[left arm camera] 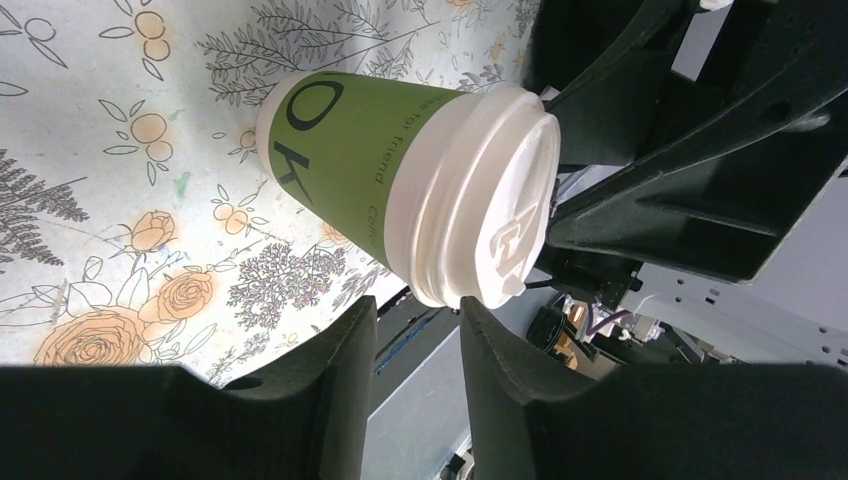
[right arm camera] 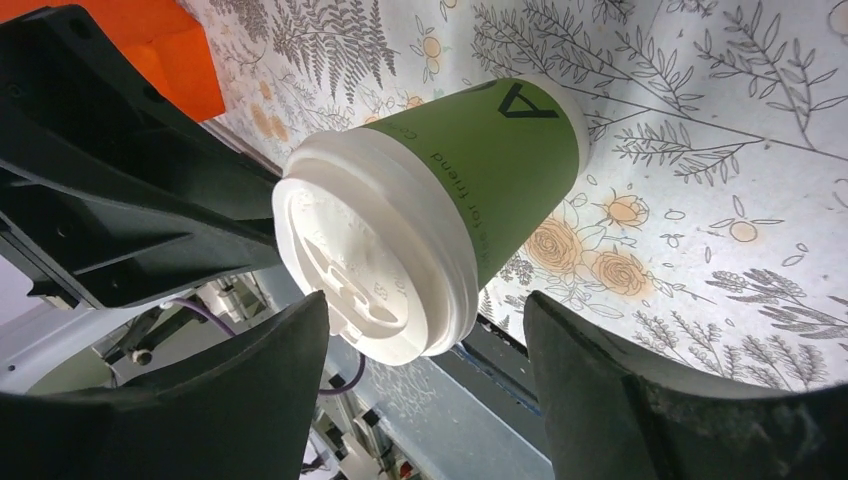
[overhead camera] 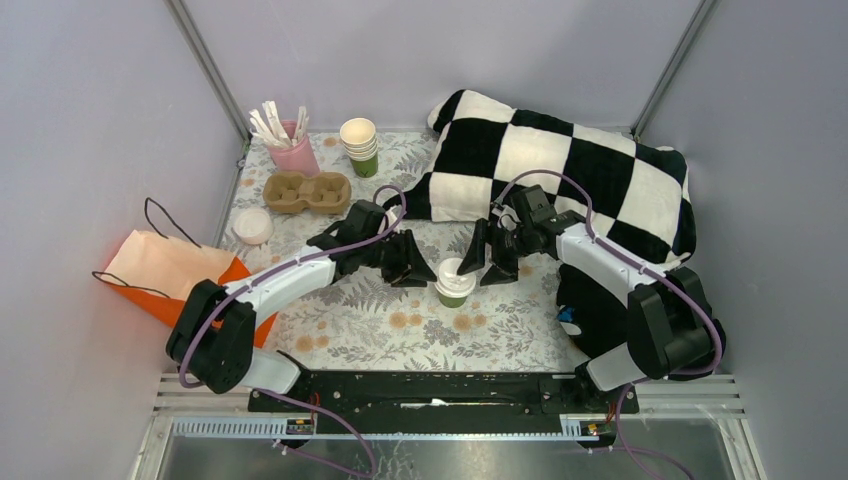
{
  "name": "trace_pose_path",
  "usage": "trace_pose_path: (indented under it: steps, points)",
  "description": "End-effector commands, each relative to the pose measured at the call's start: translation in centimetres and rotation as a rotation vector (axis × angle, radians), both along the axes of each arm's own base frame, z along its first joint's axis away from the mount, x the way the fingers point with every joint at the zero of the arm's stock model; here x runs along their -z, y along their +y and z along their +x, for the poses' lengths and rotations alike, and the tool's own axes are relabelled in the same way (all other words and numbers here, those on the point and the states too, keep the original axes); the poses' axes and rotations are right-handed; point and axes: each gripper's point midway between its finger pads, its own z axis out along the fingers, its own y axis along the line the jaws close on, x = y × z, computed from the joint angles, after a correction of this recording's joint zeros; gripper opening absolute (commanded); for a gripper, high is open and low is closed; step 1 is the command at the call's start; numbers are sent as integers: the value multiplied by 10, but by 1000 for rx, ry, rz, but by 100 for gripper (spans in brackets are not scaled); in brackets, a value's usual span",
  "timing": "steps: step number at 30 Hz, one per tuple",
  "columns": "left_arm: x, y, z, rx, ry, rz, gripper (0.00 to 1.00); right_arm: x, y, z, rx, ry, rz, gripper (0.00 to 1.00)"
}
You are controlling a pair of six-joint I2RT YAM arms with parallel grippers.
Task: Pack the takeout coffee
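The green takeout coffee [left arm camera: 350,150] bore large dark letters "OK" and "A", plus small print reading "for friend".

You've got the coffee [overhead camera: 453,283] upright on the floral cloth [overhead camera: 350,330], centre: green paper cup, white lid [right arm camera: 365,262] on, dark lettering down its side

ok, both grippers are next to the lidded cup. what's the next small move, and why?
Probably ease the right gripper forward and close it on the takeout coffee just below its lid. Its jaws stand wide open with only the lid's edge between them, apparently not touching. The left gripper has narrower jaws and sits short of the cup.
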Motion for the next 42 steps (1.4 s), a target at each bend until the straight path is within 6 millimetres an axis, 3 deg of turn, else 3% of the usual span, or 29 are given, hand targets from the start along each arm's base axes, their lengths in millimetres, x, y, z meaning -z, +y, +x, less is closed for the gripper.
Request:
trace_pose_path:
  steps: [1, 3, 6, 10, 22, 33, 42]
  points:
    - [-19, -2, 4, 4, -67, -51, 43, -22, -5, 11, -15, -108, -56, 78]
    - [-19, -4, 3, 5, -63, -65, 44, -26, -4, 15, -22, -127, -57, 76]
    - [-17, -4, 3, -1, -53, -71, 31, -32, 2, 20, -34, -135, -37, 73]
    - [-7, 0, 4, -13, -30, -22, 29, -31, 15, 17, -74, -123, -27, 68]
    - [-20, -4, 7, -13, -71, -68, 37, -34, 17, 14, -74, -137, -25, 66]
    - [-18, 12, 4, -52, -105, 12, 35, -41, 15, 13, -68, -156, -30, 67]
    - [-28, -2, 5, -29, -96, -79, 61, -44, 16, 12, -63, -150, -16, 67]
